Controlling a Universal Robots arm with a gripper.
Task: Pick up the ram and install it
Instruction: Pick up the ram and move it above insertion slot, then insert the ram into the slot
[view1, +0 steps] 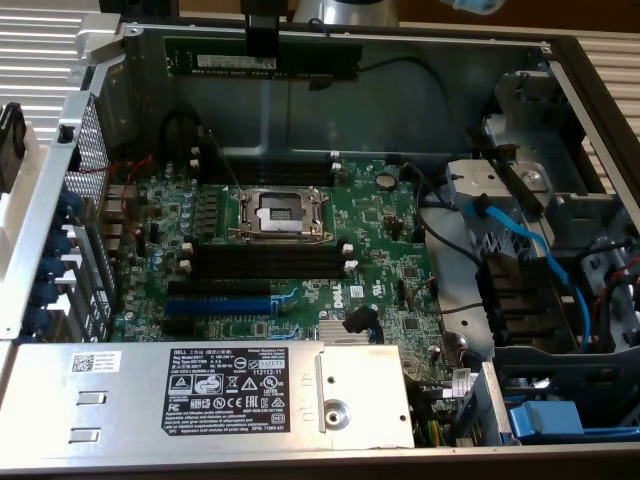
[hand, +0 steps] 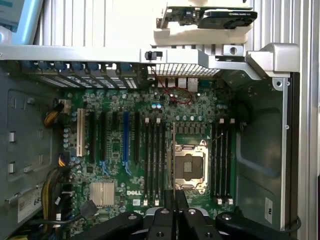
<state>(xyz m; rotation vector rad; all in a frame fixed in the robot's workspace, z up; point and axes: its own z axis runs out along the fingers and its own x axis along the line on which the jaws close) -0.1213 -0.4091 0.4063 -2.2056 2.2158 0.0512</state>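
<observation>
The power supply (view1: 200, 390) lies along the near edge of the case (view1: 590, 90). Beyond it sits the main board (view1: 380, 260), with its empty black memory slots (view1: 265, 262) and processor socket (view1: 280, 212). Toward the far edge, the tool (view1: 262, 45) is closed on the ram (view1: 320, 58), gripping it mid-length. The ram is held level and clear above the board. The tool's finger covers the ram's middle, and its body is cut off. In the wrist view the ram (hand: 173, 150) appears as a thin edge, its chips indistinguishable.
</observation>
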